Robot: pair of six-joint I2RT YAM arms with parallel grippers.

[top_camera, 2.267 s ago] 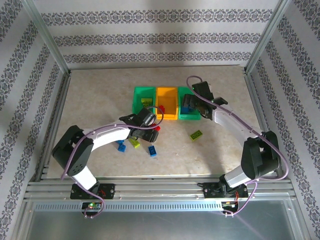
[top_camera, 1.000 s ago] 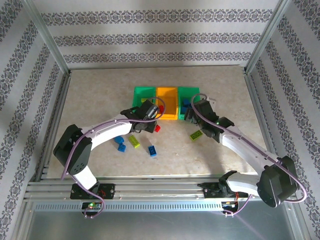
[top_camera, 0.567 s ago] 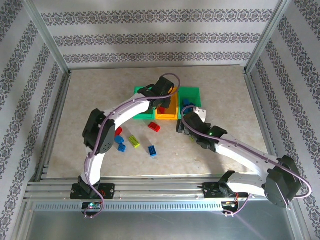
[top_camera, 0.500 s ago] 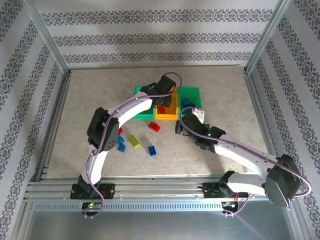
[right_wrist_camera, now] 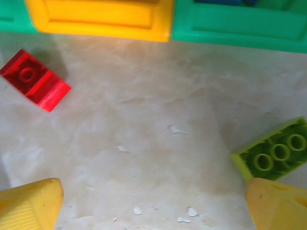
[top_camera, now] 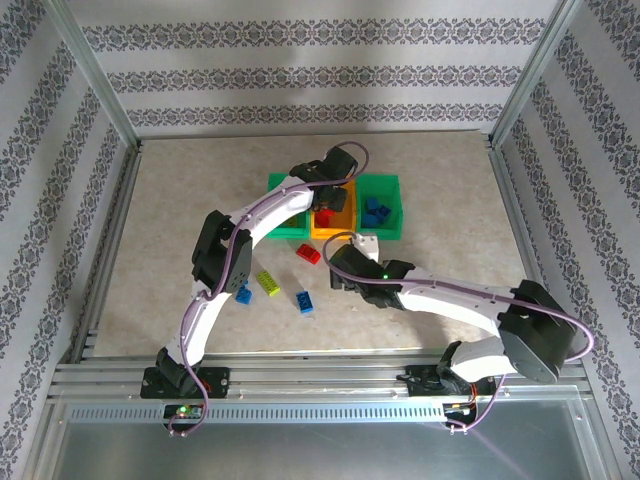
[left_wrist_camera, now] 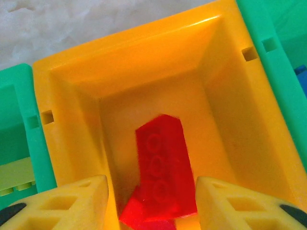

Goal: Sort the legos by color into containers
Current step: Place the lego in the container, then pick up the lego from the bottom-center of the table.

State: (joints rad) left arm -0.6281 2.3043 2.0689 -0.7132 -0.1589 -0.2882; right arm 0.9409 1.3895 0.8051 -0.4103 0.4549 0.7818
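- Left wrist cam: left gripper point(left_wrist_camera: 152, 203) hangs inside the orange bin point(left_wrist_camera: 72, 91), jaws apart. Red brick point(left_wrist_camera: 160, 163) lies in the bin between the fingers point(left_wrist_camera: 72, 201) and looks free of both pads.
- Risk 1: brick sits close to the 3 o'clock finger, prob propped on a 2nd red bit at 6 o'clock. A skewed lift-out could drag it up or clip the bin wall.
- Right wrist cam: right gripper point(right_wrist_camera: 153, 206) spread wide, nothing btwn, over bare table point(right_wrist_camera: 158, 124). Loose red brick point(right_wrist_camera: 36, 86) at 10 o'clock. Yellow-green brick point(right_wrist_camera: 271, 153) at 3 o'clock, just beside that fingertip.
- Risk 2: gripper is centred on neither brick. A straight drop could land a finger on the yellow-green one or close on air.
- Risk 3: in top cam the right gripper sits at 6 o'clock of the bins, near the left arm point(top_camera: 265, 215). Both working that gap could collide.
- Hard to see: red brick blurred, can't tell if 1 or 2 pcs. Yellow-green brick cut by frame edge. Left green bin point(top_camera: 277, 188) mostly under the left arm. Right green bin point(top_camera: 395, 200) holds blue bricks point(top_camera: 376, 211), count unclear.
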